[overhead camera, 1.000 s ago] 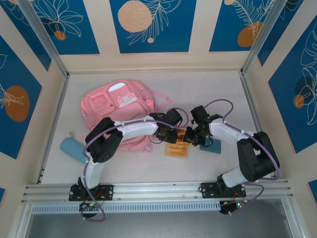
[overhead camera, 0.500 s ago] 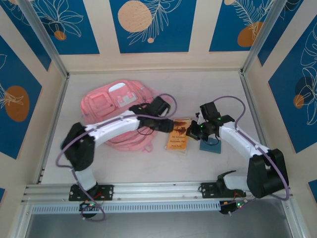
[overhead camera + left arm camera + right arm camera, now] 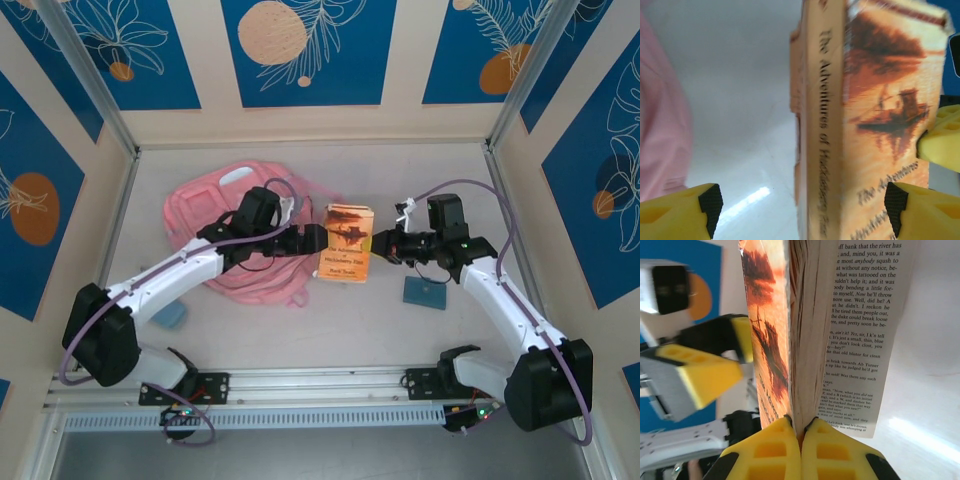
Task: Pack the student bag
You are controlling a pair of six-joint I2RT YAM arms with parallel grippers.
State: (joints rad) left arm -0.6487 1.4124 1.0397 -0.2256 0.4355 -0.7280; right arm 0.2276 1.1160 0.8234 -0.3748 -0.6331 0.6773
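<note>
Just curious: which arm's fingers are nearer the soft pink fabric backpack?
Left. Left fingers hover beside the pink backpack; right fingers grip the orange paperback book, farther away.

White-shelled left arm [image 3: 168, 280] and right arm [image 3: 505, 300] with black joints, purple cables [image 3: 460, 183] looping alongside, left tool [image 3: 800, 202] and right tool [image 3: 801, 427] with blocky yellow fingers [image 3: 772, 455], black pads [image 3: 711, 200] at the left tips

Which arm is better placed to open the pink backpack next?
Left, probably: the left fingers are open and free beside the pink backpack, while the right fingers are shut on the Huckleberry Finn paperback.
</note>
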